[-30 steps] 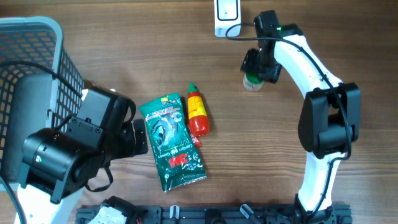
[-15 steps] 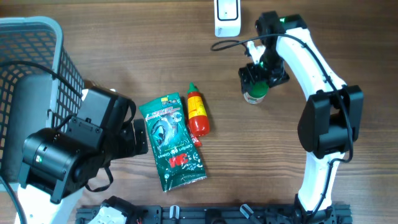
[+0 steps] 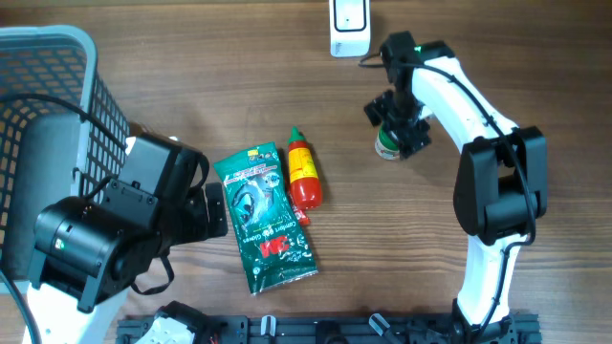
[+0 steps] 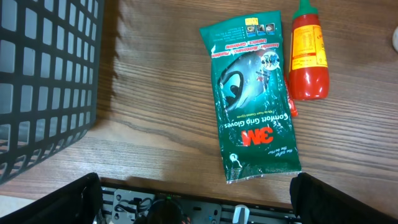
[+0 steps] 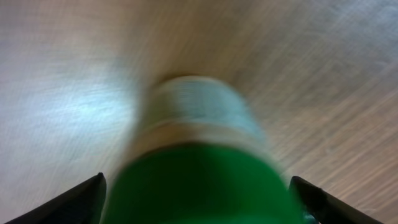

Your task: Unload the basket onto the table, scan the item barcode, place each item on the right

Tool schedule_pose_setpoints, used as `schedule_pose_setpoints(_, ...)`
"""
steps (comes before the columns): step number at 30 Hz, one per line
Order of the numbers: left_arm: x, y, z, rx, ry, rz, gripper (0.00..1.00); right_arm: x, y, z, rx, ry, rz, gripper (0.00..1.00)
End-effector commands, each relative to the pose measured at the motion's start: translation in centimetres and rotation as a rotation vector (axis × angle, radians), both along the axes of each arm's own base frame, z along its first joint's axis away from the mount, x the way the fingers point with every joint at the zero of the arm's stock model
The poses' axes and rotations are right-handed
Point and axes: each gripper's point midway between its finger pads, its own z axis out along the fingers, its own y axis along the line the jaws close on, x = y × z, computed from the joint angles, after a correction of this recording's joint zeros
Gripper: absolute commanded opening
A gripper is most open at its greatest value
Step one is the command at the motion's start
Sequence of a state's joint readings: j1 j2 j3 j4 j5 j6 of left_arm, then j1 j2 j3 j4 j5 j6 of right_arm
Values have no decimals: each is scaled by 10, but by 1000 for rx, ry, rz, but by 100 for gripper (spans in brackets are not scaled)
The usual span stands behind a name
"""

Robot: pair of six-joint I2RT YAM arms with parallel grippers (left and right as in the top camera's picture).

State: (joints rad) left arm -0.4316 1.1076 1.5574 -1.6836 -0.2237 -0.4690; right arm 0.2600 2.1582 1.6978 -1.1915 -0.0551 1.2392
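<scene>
Green-capped and pale-bodied, the bottle (image 3: 385, 148) rests on the wooden table (image 3: 191, 67) in the right half of the work area, below the white scanner (image 3: 349, 24) at the far edge and well apart from it. No barcode is legible in any view.

The right gripper (image 3: 397, 122) is positioned directly over the bottle. In the right wrist view the bottle fills the gap between the two fingertips (image 5: 87, 194), which are spread wide, one on each side of the cap. That view is blurred, so it cannot be determined whether the fingertips press on the bottle or only flank it.

Toward the table centre, a red sauce bottle (image 3: 303, 172) with a green tip lies flat. Its long side is just beside a green glove packet (image 3: 265, 218), which lies printed face up.

The left gripper (image 4: 196, 196) hovers beside the left edge of the glove packet. Its fingers are set wide apart with nothing between them, and they touch no object.

At the left edge of the table stands a grey mesh basket (image 3: 57, 48), with the left arm partly in front of it in the overhead view.
</scene>
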Motion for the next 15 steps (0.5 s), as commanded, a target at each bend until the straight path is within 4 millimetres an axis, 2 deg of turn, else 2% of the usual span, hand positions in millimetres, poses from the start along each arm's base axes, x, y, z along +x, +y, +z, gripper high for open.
schedule_pose_setpoints(1, 1, 3, 3, 3, -14, 17, 100, -5, -5, -1, -18, 9, 12, 68)
schedule_pose_setpoints(5, 1, 3, 3, 3, -14, 17, 100, -7, 11, 8, 111, -11, 317, 63)
schedule_pose_setpoints(7, 1, 3, 3, 3, -14, 17, 100, -2, 26, 16, 218, -85, 693, 64)
schedule_pose_setpoints(9, 1, 3, 3, 3, -14, 17, 100, -9, 39, 22, 337, -135, 1050, 73)
schedule_pose_setpoints(10, 1, 3, 3, 3, -14, 17, 100, -11, 36, 21, 327, -128, 1101, 76)
schedule_pose_setpoints(11, 1, 3, 3, 3, -14, 17, 100, -9, 30, 21, 289, -115, 1087, 84)
schedule_pose_setpoints(12, 1, 3, 3, 3, -14, 17, 100, -7, 29, 24, 280, -112, 1051, 86)
schedule_pose_setpoints(15, 1, 3, 3, 3, -14, 17, 100, 5, 34, 50, 258, -140, 894, 91)
